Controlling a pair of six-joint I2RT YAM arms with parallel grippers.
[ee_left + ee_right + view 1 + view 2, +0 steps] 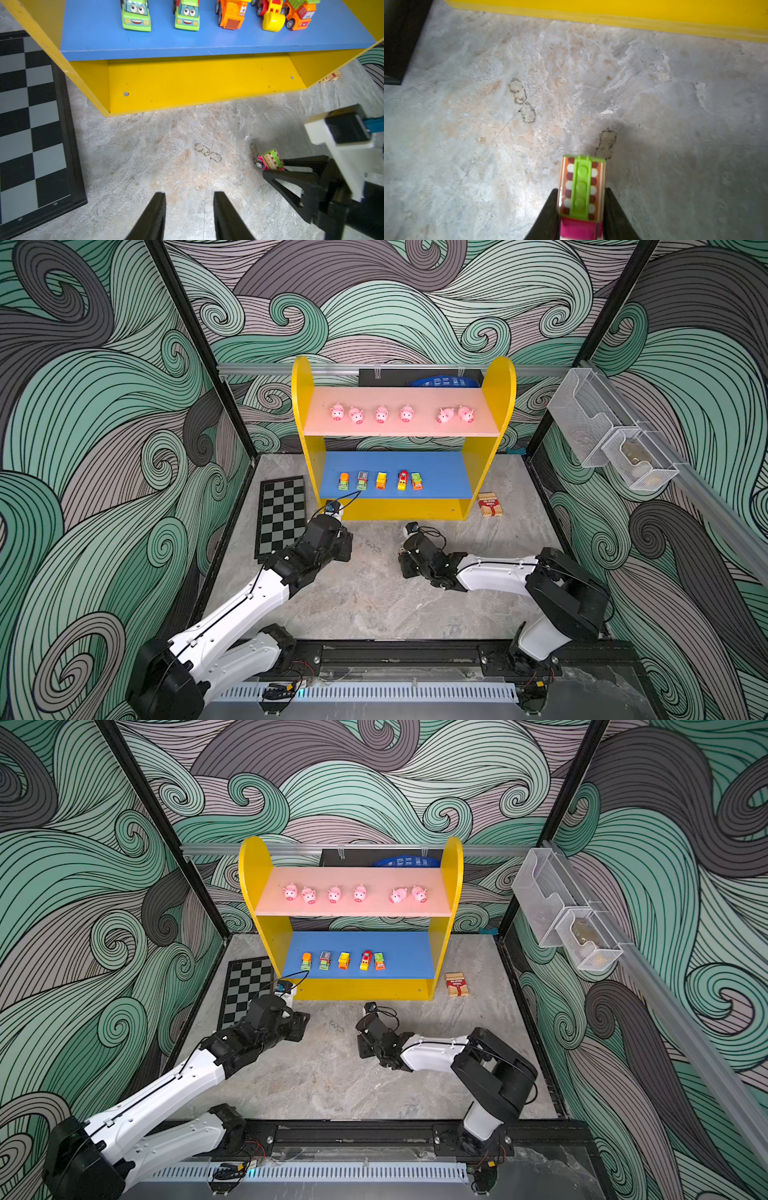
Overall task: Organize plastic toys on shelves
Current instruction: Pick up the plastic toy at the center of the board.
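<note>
One pink truck [581,172] | pinched between right claw [581,190] tips | left claw [190,194] parted, empty

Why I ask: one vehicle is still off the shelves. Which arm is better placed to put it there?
Right. The right gripper flanks the pink toy truck, fingers against both its sides. The left gripper is open and empty, away from it. The blue shelf has room at its right end.
</note>
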